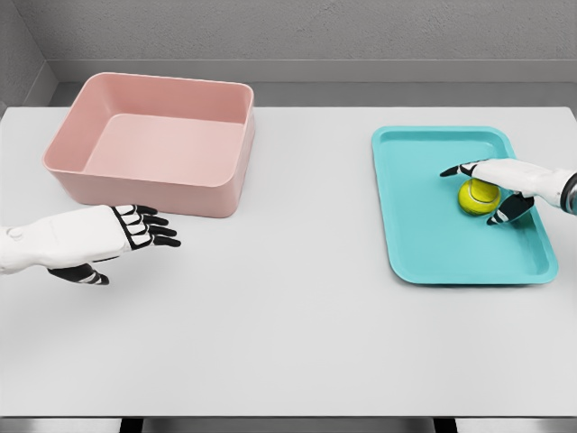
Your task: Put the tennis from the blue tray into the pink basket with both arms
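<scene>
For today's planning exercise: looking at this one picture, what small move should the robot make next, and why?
Probably close the right robot hand on the tennis ball. Its fingers already straddle the ball, which is resting in the blue tray, but do not look clamped; the pink basket holds nothing.

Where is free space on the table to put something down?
The wide strip of table between pink basket and blue tray is bare, also the front part. The basket is empty. It is crowded on the tray around the tennis ball and right hand.
</scene>
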`<state>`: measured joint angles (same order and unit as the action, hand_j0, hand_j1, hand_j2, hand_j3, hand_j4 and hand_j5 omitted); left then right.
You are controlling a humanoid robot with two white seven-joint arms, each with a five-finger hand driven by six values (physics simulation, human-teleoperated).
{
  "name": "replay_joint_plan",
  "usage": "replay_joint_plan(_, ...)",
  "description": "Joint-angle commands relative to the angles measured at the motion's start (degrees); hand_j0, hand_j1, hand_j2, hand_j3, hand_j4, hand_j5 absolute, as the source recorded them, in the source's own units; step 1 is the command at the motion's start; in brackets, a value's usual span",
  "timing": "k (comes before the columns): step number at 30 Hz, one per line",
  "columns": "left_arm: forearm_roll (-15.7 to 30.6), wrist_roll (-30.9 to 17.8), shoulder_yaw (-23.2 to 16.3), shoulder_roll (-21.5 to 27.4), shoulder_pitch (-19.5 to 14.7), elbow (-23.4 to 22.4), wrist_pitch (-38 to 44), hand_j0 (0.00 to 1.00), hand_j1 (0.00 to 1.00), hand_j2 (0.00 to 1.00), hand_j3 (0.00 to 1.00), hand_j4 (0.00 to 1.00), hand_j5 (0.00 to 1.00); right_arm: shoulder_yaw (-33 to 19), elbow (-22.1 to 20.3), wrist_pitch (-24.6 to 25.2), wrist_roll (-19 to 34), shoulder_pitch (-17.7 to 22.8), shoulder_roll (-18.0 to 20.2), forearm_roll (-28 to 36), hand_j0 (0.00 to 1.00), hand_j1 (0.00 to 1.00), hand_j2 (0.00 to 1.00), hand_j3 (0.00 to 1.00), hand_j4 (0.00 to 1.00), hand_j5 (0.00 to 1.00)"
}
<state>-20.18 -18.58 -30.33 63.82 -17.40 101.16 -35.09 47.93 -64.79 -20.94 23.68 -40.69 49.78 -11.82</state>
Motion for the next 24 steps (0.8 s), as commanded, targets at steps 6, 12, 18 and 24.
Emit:
replay_joint_plan(6, 0.85, 0.04, 0.01, 0.17, 0.09, 0.01, 0.09, 1.00, 1.00, 1.00, 1.00, 1.00, 1.00, 0.41, 0.37, -0.24, 0.05, 0.00, 0.06, 0.22, 0.78, 0.78, 0.78, 0.78, 0.78, 0.78)
replay_joint_plan(12, 2.07, 0.04, 0.01, 0.96, 0.09, 0.01, 0.09, 1.00, 1.00, 1.00, 1.00, 1.00, 1.00, 0.41, 0.37, -0.33, 0.05, 0.00, -0.21, 0.22, 0.67, 0.67, 0.67, 0.67, 0.67, 0.67)
replay_joint_plan(18, 16.49, -12.26, -0.08, 1.40, -4.30, 0.01, 0.09, 1.00, 1.00, 1.00, 1.00, 1.00, 1.00, 0.41, 0.37, -0.42, 0.05, 0.00, -0.21, 0.22, 0.57, 0.57, 0.57, 0.57, 0.57, 0.57)
replay_joint_plan(24, 18.86, -6.55, -5.09, -7.12, -13.71, 0.01, 0.09, 1.00, 1.00, 1.00, 1.00, 1.00, 1.00, 0.41, 0.37, -0.42, 0.14, -0.09, -0.21, 0.22, 0.51, 0.51, 0.51, 0.51, 0.51, 0.51)
